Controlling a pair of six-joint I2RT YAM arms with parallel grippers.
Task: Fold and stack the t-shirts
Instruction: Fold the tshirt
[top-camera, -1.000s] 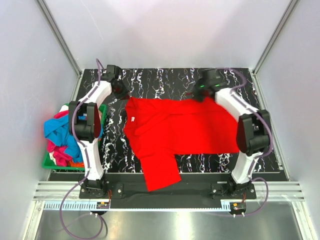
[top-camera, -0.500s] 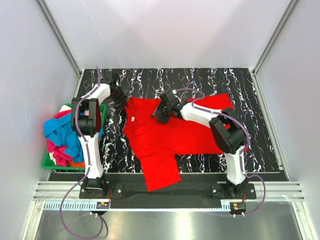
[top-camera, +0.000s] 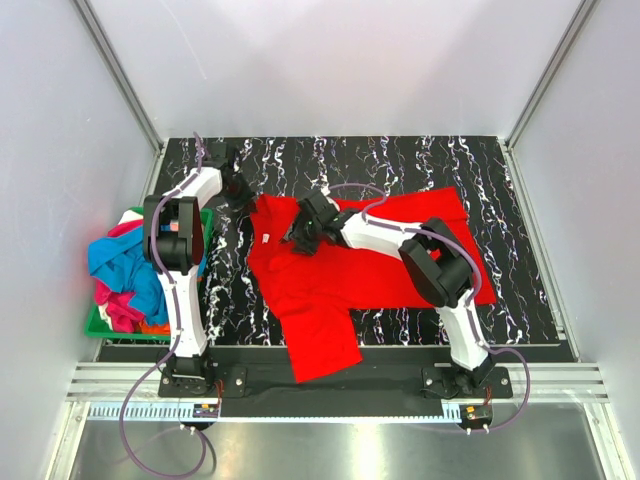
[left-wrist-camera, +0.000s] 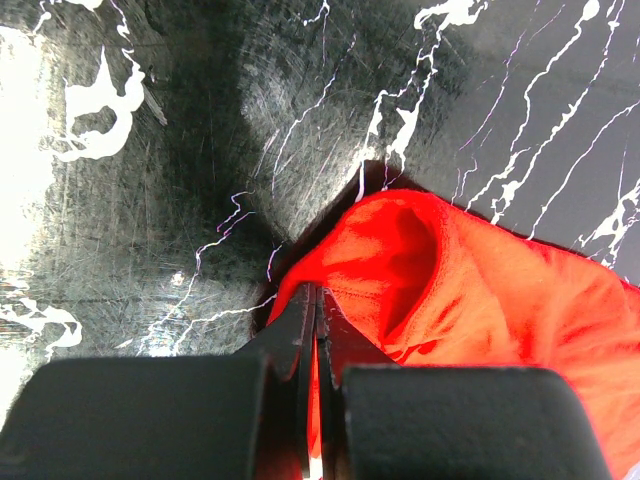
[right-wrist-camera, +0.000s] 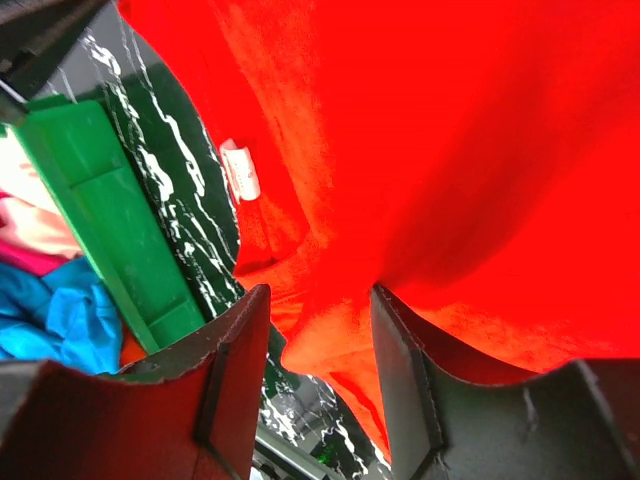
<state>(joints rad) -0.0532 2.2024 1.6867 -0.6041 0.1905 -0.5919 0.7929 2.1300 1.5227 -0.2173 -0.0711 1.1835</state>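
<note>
A bright red t-shirt lies spread on the black marbled table, with one part hanging over the near edge. My left gripper is at the shirt's far left corner. In the left wrist view its jaws are pressed together on a fold of the red cloth. My right gripper hovers over the shirt's left half near the collar. In the right wrist view it is open, with the red cloth below and its white label in sight.
A green bin stands on the table's left side, holding blue, pink and orange shirts. It also shows in the right wrist view. Grey walls with metal frame posts enclose the table on three sides.
My right gripper has left the shirt's far right corner and swept left across the shirt to near the collar. The left gripper has barely moved and keeps its hold.
</note>
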